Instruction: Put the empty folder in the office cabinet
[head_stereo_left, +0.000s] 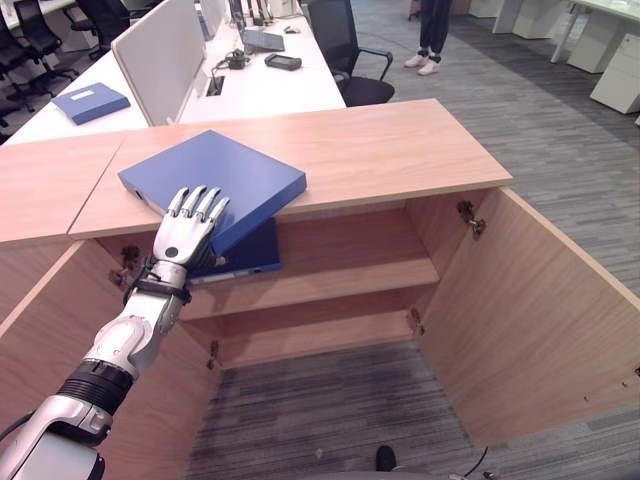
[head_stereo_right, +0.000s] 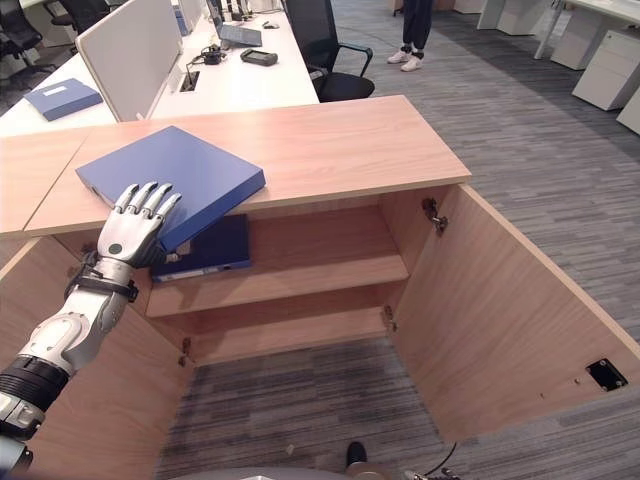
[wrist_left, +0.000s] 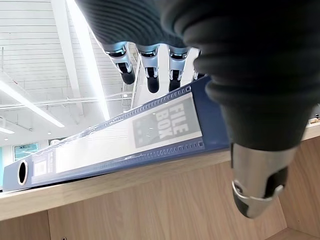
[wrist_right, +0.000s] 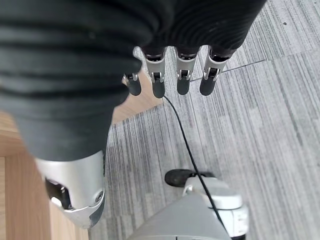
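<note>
Folder status, left eye view: a flat blue box-file folder (head_stereo_left: 215, 183) is lying on the top of the light wooden office cabinet (head_stereo_left: 380, 150), its near corner overhanging the front edge above the open doors. The left hand (head_stereo_left: 188, 228) is holding straight, slightly spread fingers just above that overhanging corner; a second blue folder (head_stereo_left: 245, 255) is sitting on the upper shelf just below. Right eye view: the same hand (head_stereo_right: 135, 225) is open around the folder's edge, with no fingers curling round it, so the hand is not yet gripping it. Left wrist view: the fingers (wrist_left: 152, 75) are reaching over the folder's labelled spine (wrist_left: 115, 137) with the thumb (wrist_left: 257, 175) hanging below and apart, so any grip is looking weak; a drop is the likely failure. Right wrist view: the right hand (wrist_right: 170, 80) is hanging over grey carpet with relaxed fingers, holding nothing.
</note>
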